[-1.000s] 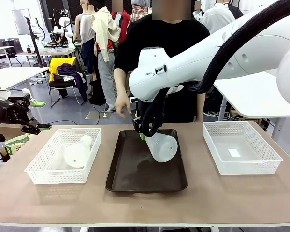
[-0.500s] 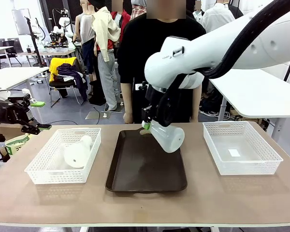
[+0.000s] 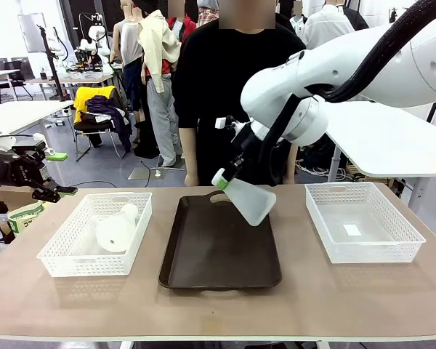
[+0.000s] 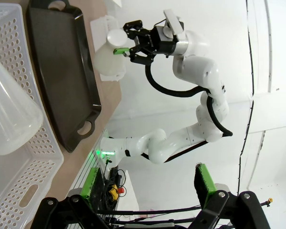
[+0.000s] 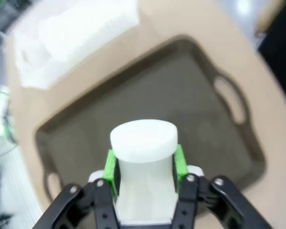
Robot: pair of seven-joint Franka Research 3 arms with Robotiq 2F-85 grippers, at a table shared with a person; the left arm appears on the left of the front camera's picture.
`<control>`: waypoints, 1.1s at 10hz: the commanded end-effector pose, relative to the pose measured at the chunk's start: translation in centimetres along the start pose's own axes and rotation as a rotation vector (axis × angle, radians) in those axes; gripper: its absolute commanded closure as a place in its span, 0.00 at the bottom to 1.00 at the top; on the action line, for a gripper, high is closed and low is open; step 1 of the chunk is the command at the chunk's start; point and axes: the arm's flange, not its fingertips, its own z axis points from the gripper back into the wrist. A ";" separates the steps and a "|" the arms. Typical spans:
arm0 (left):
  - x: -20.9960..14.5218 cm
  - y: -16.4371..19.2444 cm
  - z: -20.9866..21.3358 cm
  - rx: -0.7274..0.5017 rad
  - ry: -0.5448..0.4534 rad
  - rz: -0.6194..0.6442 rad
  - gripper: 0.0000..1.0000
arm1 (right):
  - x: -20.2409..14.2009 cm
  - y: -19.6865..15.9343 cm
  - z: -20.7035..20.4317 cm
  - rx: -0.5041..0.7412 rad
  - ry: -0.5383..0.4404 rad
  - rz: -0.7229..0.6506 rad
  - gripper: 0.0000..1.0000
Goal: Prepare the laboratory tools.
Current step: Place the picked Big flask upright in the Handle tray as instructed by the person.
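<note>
Pincer status, right arm: the right pincer (image 3: pixel 222 179) is clamped on the narrow neck of the held flask (image 3: pixel 250 202), one green pad on each side of the neck. In the right wrist view the right pincer (image 5: pixel 143 164) shows the white neck filling the gap between both pads, its round end facing the camera.

Position of the held flask: it hangs in the air, clear of the dark brown tray (image 3: pixel 211 262), above the tray's far right corner. It is tilted, with the neck pointing up and toward the counter's left edge and the wide base down and toward the right edge. The left wrist view confirms open space between the held flask (image 4: pixel 109 62) and the tray (image 4: pixel 62 71).

Pincer status, left arm: the left pincer (image 3: pixel 62 174) sits off the counter's left edge with its fingers spread wide apart, holding and touching nothing. The same spread shows in the left wrist view (image 4: pixel 147 183).

Position of the second flask (image 3: pixel 116 230): it lies on its side inside the left basket (image 3: pixel 58 263), a white lattice basket near the counter's left edge, neck toward the far edge.

A right basket (image 3: pixel 324 218) of the same type stands near the right edge. The tray lies between the two baskets at the middle of the counter (image 3: pixel 203 313). A person (image 3: pixel 225 87) in a black top stands at the far edge, behind the tray.
</note>
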 end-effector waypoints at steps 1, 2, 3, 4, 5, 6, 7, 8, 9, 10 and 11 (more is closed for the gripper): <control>-0.2 -0.1 0.2 0.015 0.009 -0.003 0.00 | -2.8 0.5 0.5 0.137 -0.196 0.179 1.00; -0.2 -0.1 0.2 0.015 0.009 -0.003 0.00 | -2.6 0.7 0.9 0.143 -0.248 0.219 1.00; -0.2 -0.1 0.2 0.015 0.009 -0.003 0.00 | -2.2 1.0 1.3 0.130 -0.290 0.251 1.00; -0.2 -0.1 0.2 0.015 0.009 -0.003 0.00 | -2.3 1.1 1.6 0.121 -0.386 0.339 1.00; -0.2 -0.1 0.2 0.015 0.009 -0.003 0.00 | -2.5 0.8 1.7 0.115 -0.467 0.366 1.00; -0.2 -0.1 0.2 0.015 0.009 -0.003 0.00 | -2.8 0.3 1.7 0.120 -0.514 0.362 1.00; -0.2 -0.1 0.2 0.015 0.009 -0.003 0.00 | -2.8 -0.2 1.5 0.127 -0.532 0.353 1.00; -0.2 -0.1 0.2 0.015 0.009 -0.003 0.00 | -2.7 -0.6 1.3 0.140 -0.532 0.312 1.00; -0.2 -0.1 0.2 0.015 0.009 -0.003 0.00 | -2.0 -1.0 1.1 0.115 -0.456 0.152 1.00; -0.2 -0.1 0.2 0.015 0.009 -0.003 0.00 | -1.8 -1.0 1.9 0.119 -0.521 0.338 1.00; -0.2 -0.1 0.2 0.015 0.009 -0.003 0.00 | -1.8 -1.0 1.9 0.119 -0.521 0.338 1.00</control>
